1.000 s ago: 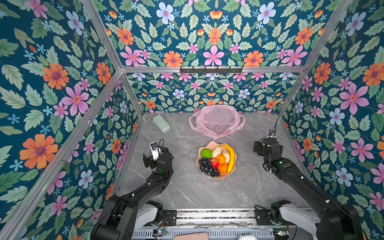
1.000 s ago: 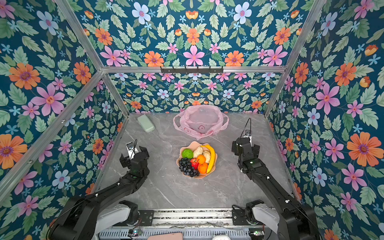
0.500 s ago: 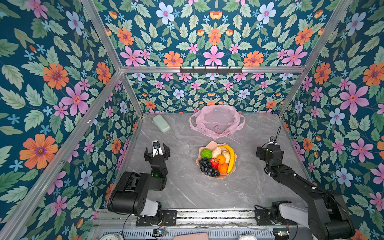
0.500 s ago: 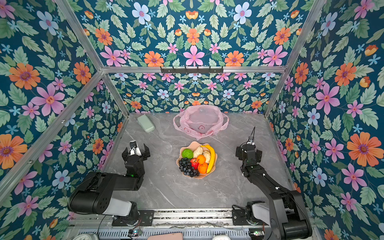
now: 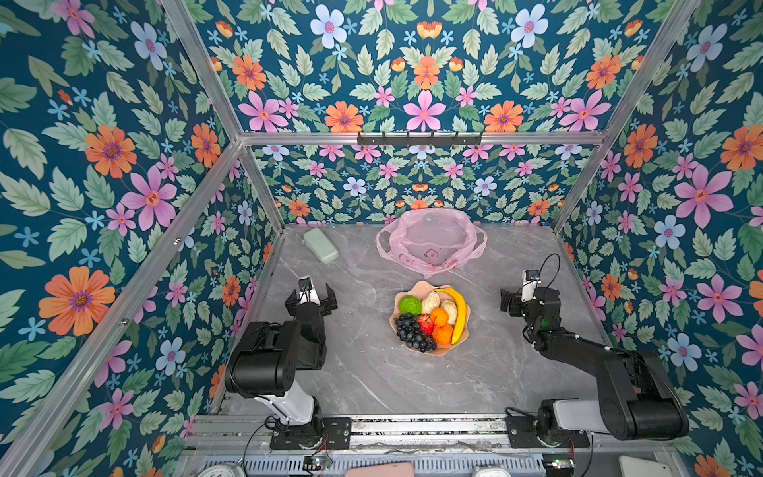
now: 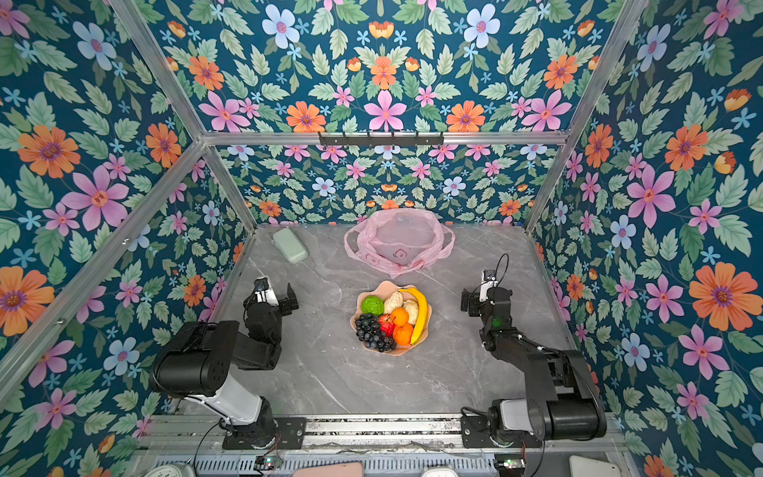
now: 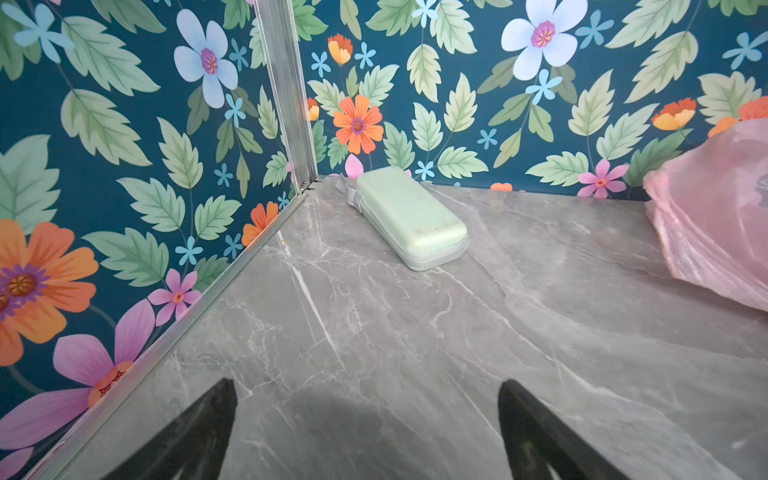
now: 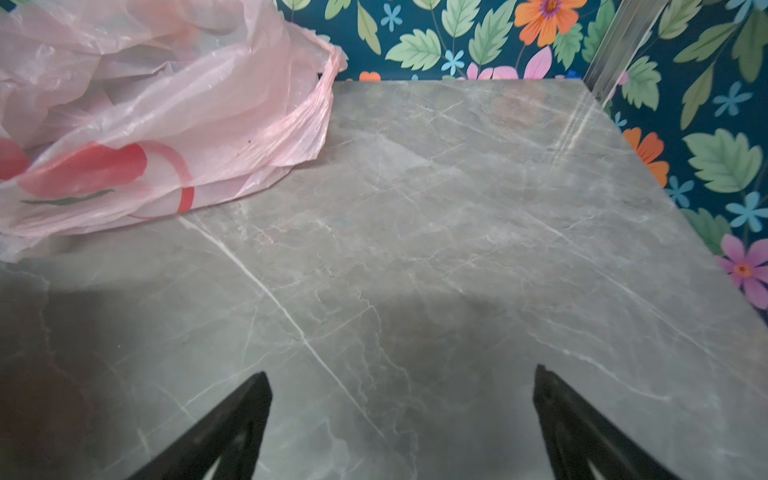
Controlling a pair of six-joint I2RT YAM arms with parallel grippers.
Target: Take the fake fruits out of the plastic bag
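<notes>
Eight fake fruits (image 5: 429,318) are counted in both top views, all heaped in a peach wavy-rimmed bowl (image 5: 439,352) at the middle of the grey marble table (image 5: 371,380). Contents:
- yellow banana (image 5: 459,312) along the right-hand rim
- grape bunch (image 5: 413,332) at the near left
- bumpy green fruit (image 5: 409,304) at the far left
- red apple (image 5: 425,324) and two oranges (image 5: 442,334) in the centre
- two cream pieces (image 5: 430,301) toward the back

The plastic bag (image 5: 431,241) lies crumpled behind the bowl and apart from it, close to the back wall. Its mouth faces upward and both loop handles spread sideways. A green case (image 5: 321,245) lies flat near the back left corner.

The left gripper (image 5: 310,295) sits low over the table left of the bowl, well apart from it, jaws spread and holding nothing. The right gripper (image 5: 524,297) sits right of the bowl, likewise clear of it. Its jaw spacing is hard to judge from here.

Left wrist view: two dark fingertips (image 7: 208,415) stand wide apart over bare marble, nothing between them. The green case (image 7: 411,218) lies ahead near the corner. An edge of the plastic bag (image 7: 715,216) shows at one side.

Right wrist view: the fingertips (image 8: 241,411) stand wide apart over bare table, nothing gripped. The plastic bag (image 8: 158,108), bearing a red fruit print, rests on the table ahead and to one side, not touching the gripper.
</notes>
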